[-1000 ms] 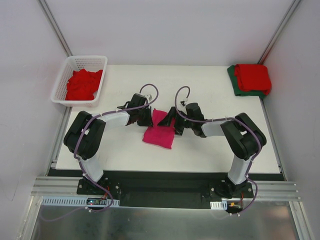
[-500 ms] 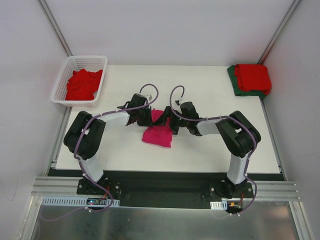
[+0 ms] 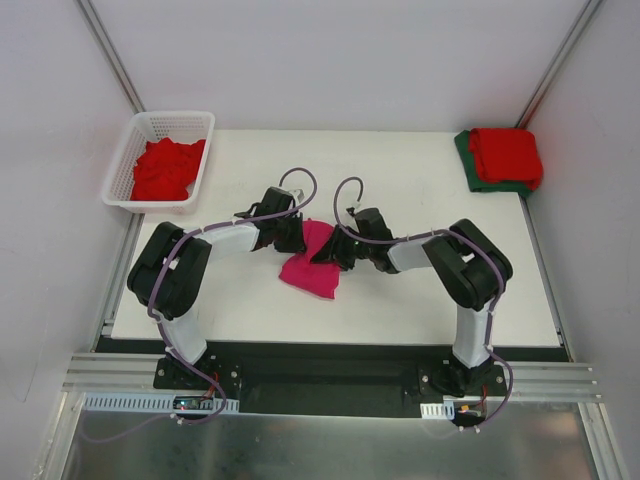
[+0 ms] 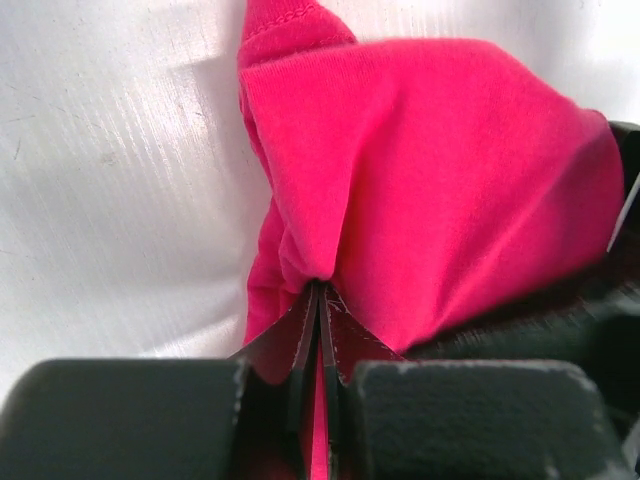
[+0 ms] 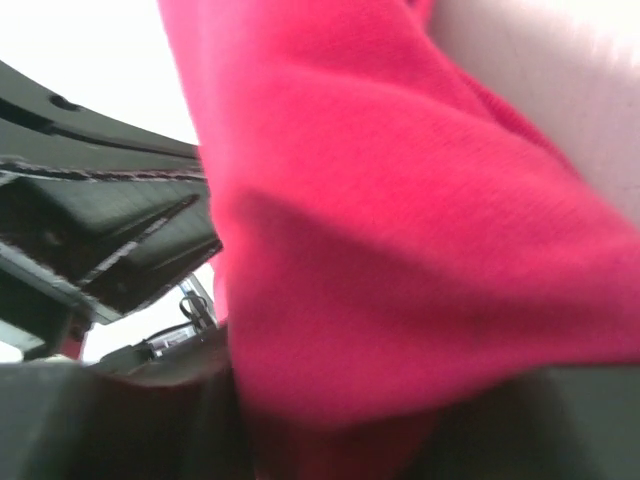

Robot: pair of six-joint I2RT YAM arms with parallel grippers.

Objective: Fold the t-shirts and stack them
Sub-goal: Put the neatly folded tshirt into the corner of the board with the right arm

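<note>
The left gripper (image 4: 320,300) is pinched tight on a gather of the magenta-pink t-shirt (image 3: 310,275). The right gripper (image 3: 328,252) presses into its opposite edge, where cloth hides the jaws, so I cannot tell its grip. The shirt lies bunched mid-table, its long axis running near to far, while the white basket (image 3: 175,118) at far left holds red shirts (image 3: 165,168).

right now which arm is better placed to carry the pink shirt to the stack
Right, probably: the stack sits at the far right corner, on its side, and the right gripper is at the pink shirt. The left gripper pinches the shirt too, but lies farther off.
</note>
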